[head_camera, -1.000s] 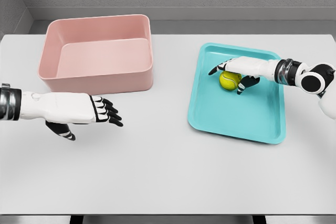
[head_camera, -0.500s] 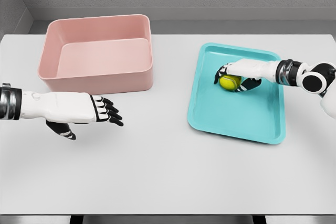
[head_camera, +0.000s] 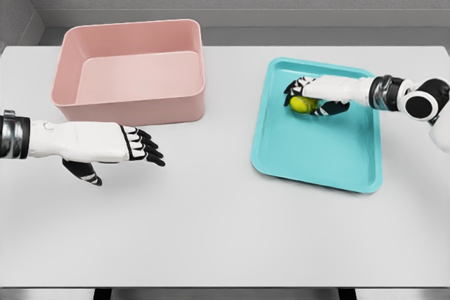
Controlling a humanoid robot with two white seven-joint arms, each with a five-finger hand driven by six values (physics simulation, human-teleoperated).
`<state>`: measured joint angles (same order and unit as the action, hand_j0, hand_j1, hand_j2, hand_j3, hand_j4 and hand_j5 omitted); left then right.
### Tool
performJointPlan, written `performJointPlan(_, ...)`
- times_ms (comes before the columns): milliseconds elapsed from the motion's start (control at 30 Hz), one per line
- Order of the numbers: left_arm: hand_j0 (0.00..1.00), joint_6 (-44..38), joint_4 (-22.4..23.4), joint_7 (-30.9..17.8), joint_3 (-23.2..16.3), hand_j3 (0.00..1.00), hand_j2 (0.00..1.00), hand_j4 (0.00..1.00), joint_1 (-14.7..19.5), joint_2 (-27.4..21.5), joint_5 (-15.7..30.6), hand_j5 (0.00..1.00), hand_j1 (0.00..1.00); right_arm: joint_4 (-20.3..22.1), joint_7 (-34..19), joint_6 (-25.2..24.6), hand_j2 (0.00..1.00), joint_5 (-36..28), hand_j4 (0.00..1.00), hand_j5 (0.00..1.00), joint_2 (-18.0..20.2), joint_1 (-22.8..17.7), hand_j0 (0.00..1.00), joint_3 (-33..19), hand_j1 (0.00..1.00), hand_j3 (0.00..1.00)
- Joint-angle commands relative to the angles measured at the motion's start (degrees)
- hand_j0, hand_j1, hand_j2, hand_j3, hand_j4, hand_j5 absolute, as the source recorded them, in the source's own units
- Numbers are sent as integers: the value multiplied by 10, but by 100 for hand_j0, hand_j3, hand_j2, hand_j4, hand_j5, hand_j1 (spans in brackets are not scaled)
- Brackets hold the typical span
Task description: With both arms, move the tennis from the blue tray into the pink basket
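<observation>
Worktop [head_camera: 225, 230]: white, flat, two items on it.
Pink basket [head_camera: 130, 107] sits back-left; blue tray [head_camera: 316, 159] sits right, well apart, angled slightly.

words: none to read | numbers: none | labels or signs: none on the pink basket [head_camera: 130, 72], the blue tray [head_camera: 316, 152], the ball [head_camera: 302, 104] or the tabletop [head_camera: 225, 230]

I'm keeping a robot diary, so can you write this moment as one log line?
right hand: shut on tennis ball in blue tray | left hand: open over table | pink basket: empty
</observation>
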<state>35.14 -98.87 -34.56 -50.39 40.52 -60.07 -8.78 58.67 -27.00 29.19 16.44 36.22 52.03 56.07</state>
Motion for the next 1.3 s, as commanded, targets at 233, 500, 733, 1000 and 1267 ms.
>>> performJointPlan(233,100,-1,1,0,0,100,100,100,0,0,3,100,100,21,2,39,49,-7,49,49,16,3,49,-2,49,49)
performJointPlan(500,100,-1,1,0,0,100,100,100,0,0,3,100,100,89,2,40,49,-8,49,49,45,3,49,0,49,49)
performJointPlan(733,100,-1,1,0,0,100,100,100,0,0,3,100,100,174,1,40,49,-9,49,49,67,1,49,1,49,49)
performJointPlan(1000,100,-1,1,0,0,100,100,100,0,0,3,100,100,213,1,40,49,-9,49,49,65,-2,49,1,49,49)
performJointPlan(1267,100,-1,1,0,6,100,100,100,0,0,3,100,100,223,0,39,49,-9,49,49,52,-2,49,1,49,49)
